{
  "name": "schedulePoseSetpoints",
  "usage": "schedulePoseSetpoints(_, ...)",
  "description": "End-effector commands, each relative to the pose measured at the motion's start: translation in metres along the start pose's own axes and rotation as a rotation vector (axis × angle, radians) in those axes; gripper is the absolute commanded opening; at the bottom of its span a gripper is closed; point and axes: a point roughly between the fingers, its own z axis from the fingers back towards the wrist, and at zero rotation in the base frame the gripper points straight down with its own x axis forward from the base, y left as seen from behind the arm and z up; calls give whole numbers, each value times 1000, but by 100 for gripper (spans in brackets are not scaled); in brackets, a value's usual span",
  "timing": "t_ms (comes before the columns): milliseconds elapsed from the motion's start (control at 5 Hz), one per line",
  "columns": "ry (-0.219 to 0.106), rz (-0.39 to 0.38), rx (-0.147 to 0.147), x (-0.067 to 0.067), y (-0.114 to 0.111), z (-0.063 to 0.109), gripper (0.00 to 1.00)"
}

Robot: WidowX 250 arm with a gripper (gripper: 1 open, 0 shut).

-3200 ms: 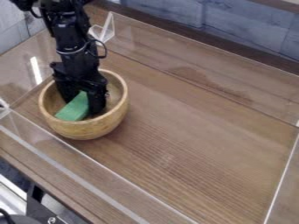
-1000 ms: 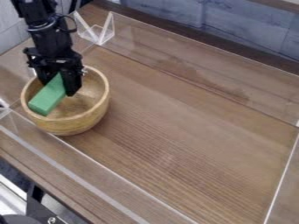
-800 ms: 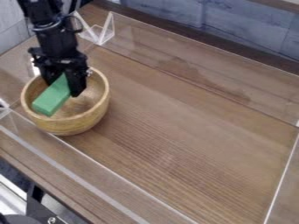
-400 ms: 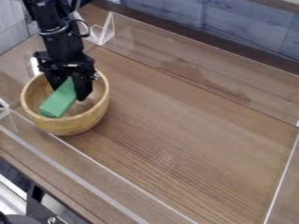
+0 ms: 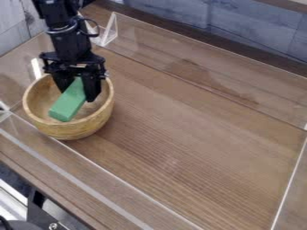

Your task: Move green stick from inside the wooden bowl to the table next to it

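The wooden bowl (image 5: pixel 100 116), round and light tan, stands at the left of the brown wood-grain table (image 5: pixel 198 117). My black gripper (image 5: pixel 79 90) points straight down into the bowl from above. It is shut on the upper end of the green stick (image 5: pixel 65 107). That flat bright-green block hangs tilted, its lower end pointing down-left inside the bowl. I cannot tell whether that lower end touches the bowl's floor. The fingertips are partly hidden behind the stick.
Clear acrylic walls (image 5: pixel 168 193) run along the table's edges, close to the bowl's left and front sides. A clear acrylic bracket (image 5: pixel 109 31) stands at the back wall behind the arm. Bare tabletop stretches to the right of the bowl.
Over the last second the gripper has shifted slightly right with the green stick in it, from the bowl's left side toward its middle. The bowl stays put, and the jaws remain shut.
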Motion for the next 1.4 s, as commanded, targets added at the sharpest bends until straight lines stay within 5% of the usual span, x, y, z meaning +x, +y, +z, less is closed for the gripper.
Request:
schedulePoseSetpoints(0,-62,44,15,16,8,15,0)
schedulePoseSetpoints(400,-65,132,10,31,24,10,0)
schedulePoseSetpoints(600,-59,115,8,32,22,8,0)
schedulePoseSetpoints(800,-63,160,0,31,18,17,100)
schedulePoseSetpoints(1200,-91,135,-22,26,-5,47,100)
